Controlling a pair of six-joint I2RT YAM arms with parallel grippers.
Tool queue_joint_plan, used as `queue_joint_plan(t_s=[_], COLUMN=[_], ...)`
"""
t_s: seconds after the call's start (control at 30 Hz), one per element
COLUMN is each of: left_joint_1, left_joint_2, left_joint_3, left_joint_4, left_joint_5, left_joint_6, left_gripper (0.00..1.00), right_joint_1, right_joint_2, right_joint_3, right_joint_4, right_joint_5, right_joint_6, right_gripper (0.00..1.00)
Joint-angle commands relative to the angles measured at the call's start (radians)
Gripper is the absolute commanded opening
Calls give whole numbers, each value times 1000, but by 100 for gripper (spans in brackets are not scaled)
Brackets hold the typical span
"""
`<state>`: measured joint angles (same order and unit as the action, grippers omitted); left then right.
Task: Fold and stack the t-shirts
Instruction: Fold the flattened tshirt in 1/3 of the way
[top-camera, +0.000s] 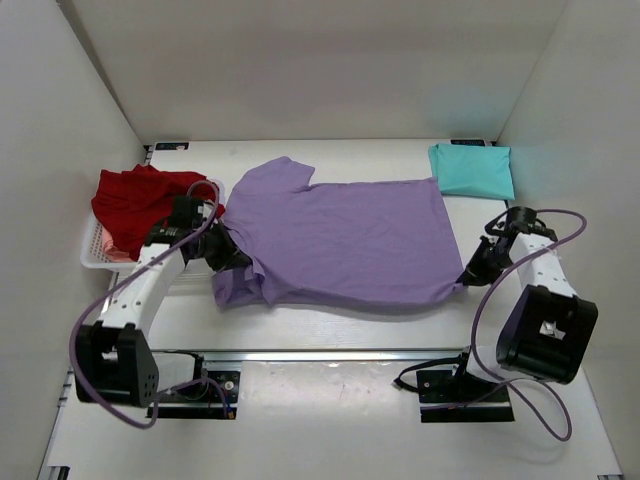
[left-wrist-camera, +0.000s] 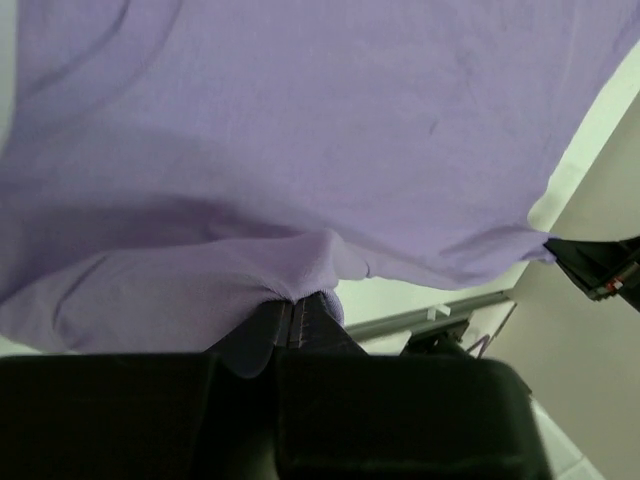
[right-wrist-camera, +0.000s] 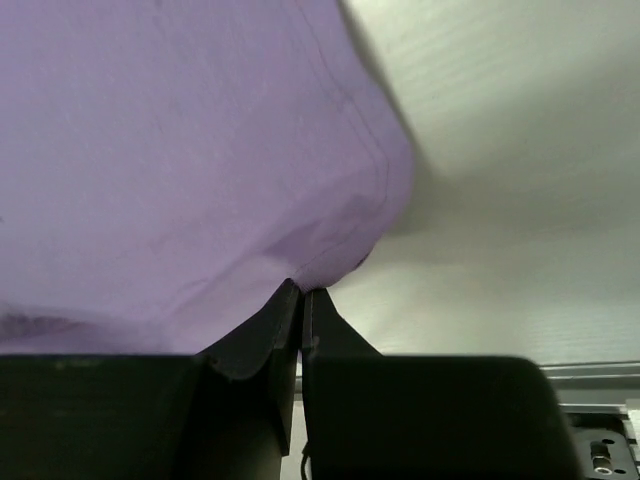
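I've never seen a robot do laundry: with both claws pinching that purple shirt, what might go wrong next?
The left claw and right claw each pinch only a thin bit of the purple shirt, so it may slip out when lifted. Its far corner lies close to the folded teal shirt; a pull could drag that askew. The left arm sits beside the red shirt piled on the basket and might snag it.

In both wrist views the purple shirt (left-wrist-camera: 300, 150) runs off the top and left edges, so we cannot see its outline. From above, the red shirt (top-camera: 135, 200) and the left arm (top-camera: 150, 285) cover most of the basket (top-camera: 90, 258). We cannot tell whether one red shirt or more lies there. Purple cloth hides the left gripper's (top-camera: 228, 252) tips.
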<state>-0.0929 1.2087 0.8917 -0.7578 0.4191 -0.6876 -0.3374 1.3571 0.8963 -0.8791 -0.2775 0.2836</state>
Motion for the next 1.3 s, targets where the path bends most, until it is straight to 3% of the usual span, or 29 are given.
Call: queue_joint_plan(t_s=[0.0, 0.53, 0.57, 0.6, 0.63, 0.7, 0.83, 1.1, 1.27], left_joint_1=[13, 64, 65, 70, 71, 82, 90, 15, -108], left_joint_2=[52, 319, 328, 339, 350, 367, 374, 312, 298], left_joint_3=[79, 283, 288, 285, 292, 309, 351, 259, 156], left_joint_4=[44, 83, 87, 95, 101, 94, 77, 66, 91], left_joint_5=[-25, -46, -42, -37, -34, -32, -55, -66, -130], left_joint_6=[27, 14, 13, -3, -6, -9, -4, 11, -13], left_gripper=[0, 0, 2, 21, 31, 36, 51, 44, 44], right_joint_1=[-18, 17, 23, 11, 12, 12, 37, 121, 222], right_joint_2=[57, 349, 359, 365, 378, 387, 366, 324, 332], right_joint_3=[70, 325, 323, 335, 345, 357, 395, 348, 276], right_joint_4=[41, 86, 95, 97, 109, 143, 190, 242, 310], right_joint_5=[-9, -44, -61, -68, -81, -88, -62, -58, -63], right_joint_6=[-11, 2, 14, 9, 20, 25, 31, -3, 9], right_gripper=[0, 0, 0, 0, 11, 55, 53, 47, 48])
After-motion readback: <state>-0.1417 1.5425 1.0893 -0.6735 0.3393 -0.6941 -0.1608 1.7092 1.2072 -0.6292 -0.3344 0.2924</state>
